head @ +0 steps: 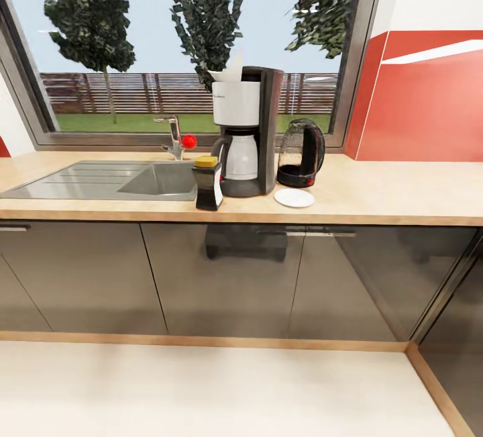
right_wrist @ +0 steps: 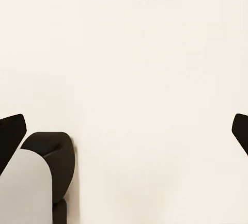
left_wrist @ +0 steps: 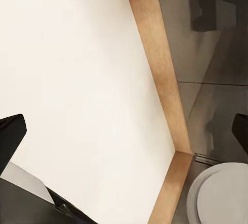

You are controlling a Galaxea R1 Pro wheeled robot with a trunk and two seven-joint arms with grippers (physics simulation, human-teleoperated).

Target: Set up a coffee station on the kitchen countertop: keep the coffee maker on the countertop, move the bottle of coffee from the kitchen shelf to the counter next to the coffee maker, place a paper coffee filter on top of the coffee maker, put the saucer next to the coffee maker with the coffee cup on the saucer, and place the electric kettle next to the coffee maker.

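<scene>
- Your left gripper (left_wrist: pixel 124 131) has its two dark fingertips spread to opposite edges of its wrist view with nothing between them, so it is wide open and empty. It points down at pale floor, the wooden plinth strip (left_wrist: pixel 157 74) and the glossy dark cabinets (left_wrist: pixel 217 79).
- Your right gripper (right_wrist: pixel 124 131) is likewise spread wide and empty, aimed at bare pale floor.
- Judging from the counter, the coffee cup is the one piece not yet in place, and I cannot find it in these pictures. Fetch it first, and hold it so the handle does not foul the fingers.
- The kitchen countertop (head: pixel 402 199) lies ahead and above both low-hanging grippers, so you will have to raise an arm well clear of its front edge before reaching in.
- Nearest the front edge stands the bottle of coffee (head: pixel 208 184), just left of the coffee maker (head: pixel 245 131).
- The saucer (head: pixel 294 197) lies bare at the coffee maker's front right. Lower the cup straight down onto its middle; it is light and may slide if nudged.
- Just behind the saucer, the electric kettle (head: pixel 301 153) stands close, so approach from the front.
- The paper coffee filter (head: pixel 228 70) sits on top of the coffee maker; keep your arm away from it.
</scene>
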